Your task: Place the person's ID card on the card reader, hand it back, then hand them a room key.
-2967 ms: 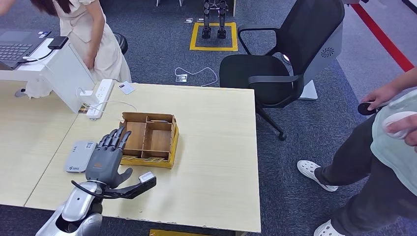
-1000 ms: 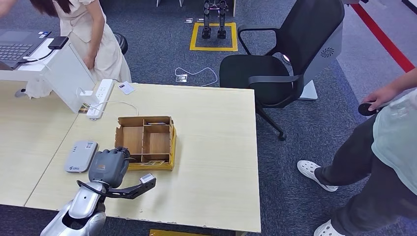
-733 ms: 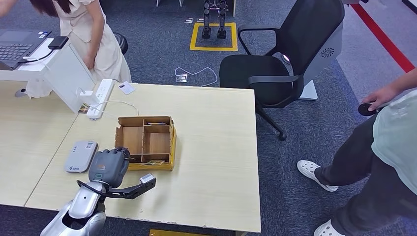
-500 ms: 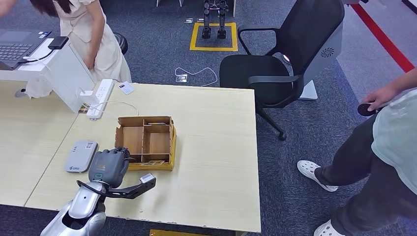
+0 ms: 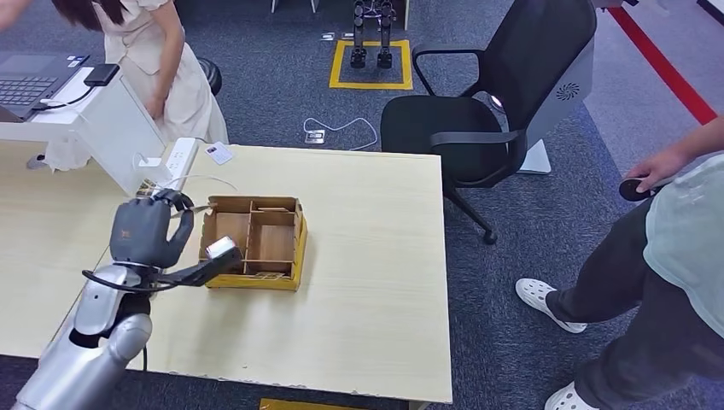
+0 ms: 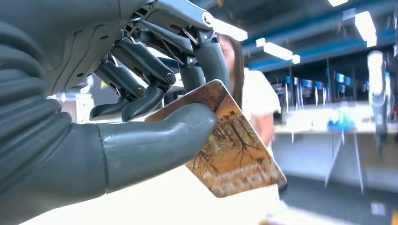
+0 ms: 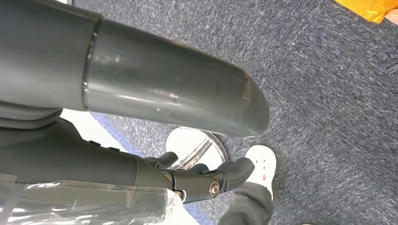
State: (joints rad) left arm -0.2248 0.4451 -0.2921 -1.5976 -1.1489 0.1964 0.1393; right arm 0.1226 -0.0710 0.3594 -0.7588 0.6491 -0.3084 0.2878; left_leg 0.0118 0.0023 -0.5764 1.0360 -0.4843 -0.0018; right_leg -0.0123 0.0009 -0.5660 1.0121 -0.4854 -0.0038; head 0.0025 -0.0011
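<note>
My left hand [image 5: 145, 231] is raised over the table's left part, just left of the divided cardboard box [image 5: 256, 239]. It pinches a room key card [image 6: 234, 154], printed in brown and orange, between the thumb [image 6: 155, 140] and the fingers. A person in a cream dress [image 5: 162, 60] sits beyond the table's far left corner. My right hand [image 7: 155, 93] hangs over the grey carpet, fingers [image 7: 206, 180] loosely bent, with nothing in it.
A white power strip [image 5: 175, 162] and a small white card [image 5: 219, 153] lie near the table's far edge. A black office chair [image 5: 487, 111] stands past the far right corner. Another person [image 5: 674, 256] stands at the right on the carpet.
My left hand closed at the box's near left corner, then rose and moved away from me to the left, now pinching the card.
</note>
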